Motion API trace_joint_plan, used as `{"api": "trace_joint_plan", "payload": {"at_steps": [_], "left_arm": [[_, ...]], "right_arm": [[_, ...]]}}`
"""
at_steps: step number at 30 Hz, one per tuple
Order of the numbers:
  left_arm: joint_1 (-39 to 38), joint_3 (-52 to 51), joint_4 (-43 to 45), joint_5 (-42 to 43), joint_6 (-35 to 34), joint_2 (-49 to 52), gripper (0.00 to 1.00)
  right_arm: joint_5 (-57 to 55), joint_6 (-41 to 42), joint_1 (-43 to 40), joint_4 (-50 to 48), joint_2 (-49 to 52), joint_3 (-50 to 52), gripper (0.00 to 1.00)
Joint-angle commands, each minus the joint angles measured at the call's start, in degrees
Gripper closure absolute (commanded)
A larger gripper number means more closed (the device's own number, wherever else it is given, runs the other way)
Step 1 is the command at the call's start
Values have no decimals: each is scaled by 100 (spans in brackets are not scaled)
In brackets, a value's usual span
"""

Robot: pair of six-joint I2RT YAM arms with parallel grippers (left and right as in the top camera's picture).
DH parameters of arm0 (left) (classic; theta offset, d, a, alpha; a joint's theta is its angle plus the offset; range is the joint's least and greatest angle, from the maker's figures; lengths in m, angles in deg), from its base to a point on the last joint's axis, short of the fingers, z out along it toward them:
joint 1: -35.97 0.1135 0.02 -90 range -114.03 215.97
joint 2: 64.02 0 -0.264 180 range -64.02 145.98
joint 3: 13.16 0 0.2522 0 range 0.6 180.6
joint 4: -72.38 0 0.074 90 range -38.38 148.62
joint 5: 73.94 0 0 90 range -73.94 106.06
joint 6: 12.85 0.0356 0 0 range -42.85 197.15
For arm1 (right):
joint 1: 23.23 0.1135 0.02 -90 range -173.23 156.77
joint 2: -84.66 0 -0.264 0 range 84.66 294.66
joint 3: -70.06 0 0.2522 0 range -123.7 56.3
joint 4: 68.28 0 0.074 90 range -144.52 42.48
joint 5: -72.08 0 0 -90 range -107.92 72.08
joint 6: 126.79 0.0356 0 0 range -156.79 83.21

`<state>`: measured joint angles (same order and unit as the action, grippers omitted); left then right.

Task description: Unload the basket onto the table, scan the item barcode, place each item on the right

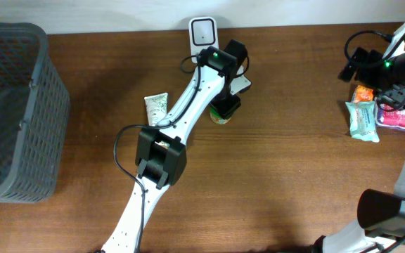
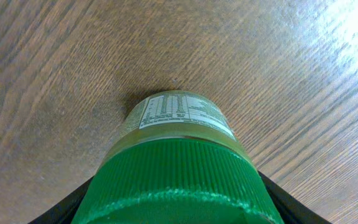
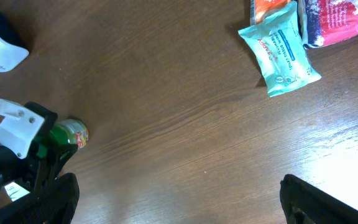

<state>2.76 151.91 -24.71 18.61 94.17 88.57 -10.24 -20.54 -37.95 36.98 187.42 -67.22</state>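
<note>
The left pincer (image 1: 225,105) is hanging over a green-capped jar (image 2: 176,118). In the left wrist view its dark fingers (image 2: 67,208) are showing at both lower corners, flanking the ribbed cap and sitting right at its sides. They are clenching the cap. The jar's white printed label is facing the wrist camera, and its far end is meeting the desk (image 1: 294,176) in a small shadow. Whether it is standing straight or leaning is not clear.

The jar is sitting near the middle of the desk, toward the back edge. Just behind it, the white barcode scanner (image 1: 202,31) is standing at that edge. A white and green tube (image 1: 157,109) is lying just beside the left arm, to the jar's left. A grey mesh basket (image 1: 13,105) is occupying the far left end.

The right pincer (image 3: 178,186) is hovering released, its jaws standing wide apart with only bare wood between them. Beyond it, a teal packet (image 3: 278,53) is lying flat, with an orange packet (image 1: 363,93) and a pink packet (image 1: 396,112) crowding close behind it.
</note>
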Motion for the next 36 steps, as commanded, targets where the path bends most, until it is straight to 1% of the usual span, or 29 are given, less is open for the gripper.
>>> {"api": "trace_joint_plan", "payload": {"at_steps": [1,2,3,4,5,6,7,8,10,12,14,15,17,19,21,22,23,24,25,28,29,30,31,34,36], "left_arm": [[28,57,15,415,-2347,44,48],[68,57,17,415,-3272,44,53],[120,57,28,496,-4350,44,55],[168,57,96,765,-5066,44,55],[229,57,223,1178,-5571,44,57],[264,57,258,1346,-5882,44,57],[293,57,273,1403,-6446,44,50],[308,57,328,1401,-6610,44,42],[306,57,455,1401,-6607,44,36],[299,57,520,1405,-6605,44,18],[302,92,531,1443,-6603,39,6],[302,179,531,1440,-6603,31,2],[302,557,529,1377,-6474,15,0],[302,1196,341,1078,-6363,-52,1],[374,2520,-284,520,-5995,-166,1],[455,2855,-542,315,-5993,-280,1],[579,2846,-750,74,-5974,-588,1],[739,2846,-1099,-387,-5976,-846,1],[940,2841,-1340,-901,-5834,-1064,1],[1513,2841,-1340,-944,-3967,-1353,1],[1716,2841,-1340,-946,-3602,-1360,1],[1891,2785,-1340,-949,-3399,-1360,1],[2216,2677,-1340,-955,-3252,-1360,1],[2765,2533,-1340,-986,-3254,-1360,1],[2940,2503,-1340,-990,-3254,-1360,1]], "right_arm": [[72,11,42,2,-48,-2,1],[72,11,42,2,-50,-2,1],[72,11,42,2,-50,-2,1],[72,11,42,2,-48,-2,1],[72,11,42,2,-48,-2,1],[72,11,42,2,-50,-2,1],[72,11,42,2,-48,-2,1],[72,11,42,2,-50,-2,1],[72,11,42,2,-48,-2,1],[72,11,42,2,-50,-2,1],[72,11,42,2,-50,-2,1],[72,11,42,2,-50,-2,1],[72,11,42,2,-48,0,1],[72,11,42,2,-50,-2,1],[72,11,42,2,-50,0,1],[72,11,42,2,-48,-2,1],[72,11,42,2,-50,0,1],[72,11,42,2,-50,-2,1],[72,11,42,2,-50,-2,1],[72,11,42,2,-50,0,1],[72,11,42,2,-50,-2,1],[72,11,42,2,-48,-2,1],[72,11,42,2,-50,-2,1],[72,11,42,2,-48,0,1],[72,11,42,2,-50,-2,1]]}}
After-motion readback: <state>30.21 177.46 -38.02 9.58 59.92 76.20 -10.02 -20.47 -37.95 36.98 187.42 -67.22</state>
